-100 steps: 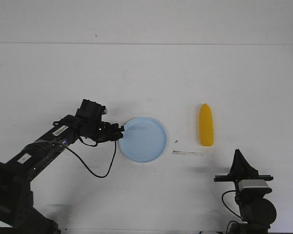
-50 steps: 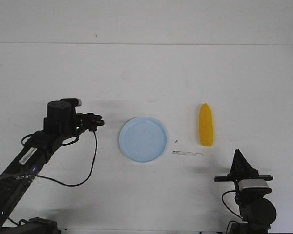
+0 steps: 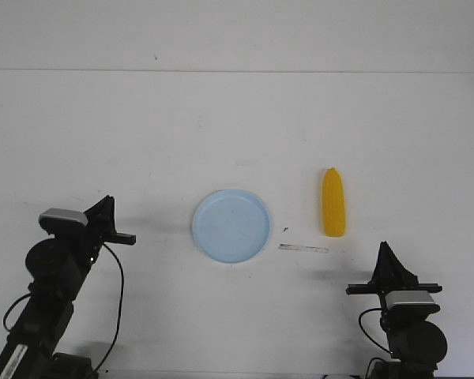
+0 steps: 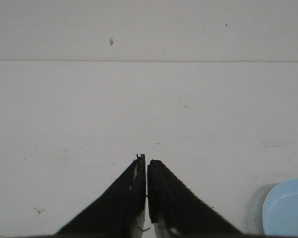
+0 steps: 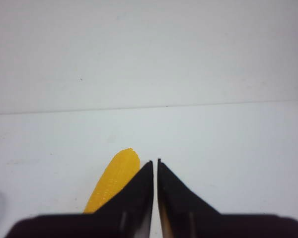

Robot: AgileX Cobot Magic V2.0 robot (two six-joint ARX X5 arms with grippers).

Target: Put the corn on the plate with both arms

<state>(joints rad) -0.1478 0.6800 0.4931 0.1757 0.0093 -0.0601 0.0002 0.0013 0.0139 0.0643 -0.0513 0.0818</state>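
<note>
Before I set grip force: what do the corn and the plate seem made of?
The corn looks like molded plastic: uniform bright yellow, fine ribbed surface, matte. The plate looks like smooth plastic too: even pale blue, low rim, faint sheen. Neither is certain from looks alone.

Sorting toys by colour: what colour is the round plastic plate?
Pale blue; the round flat plastic plate shows best in the front view.

white table (image 3: 237,126) | thin grey strip (image 3: 303,249) | small dark speck (image 3: 285,230)
</note>
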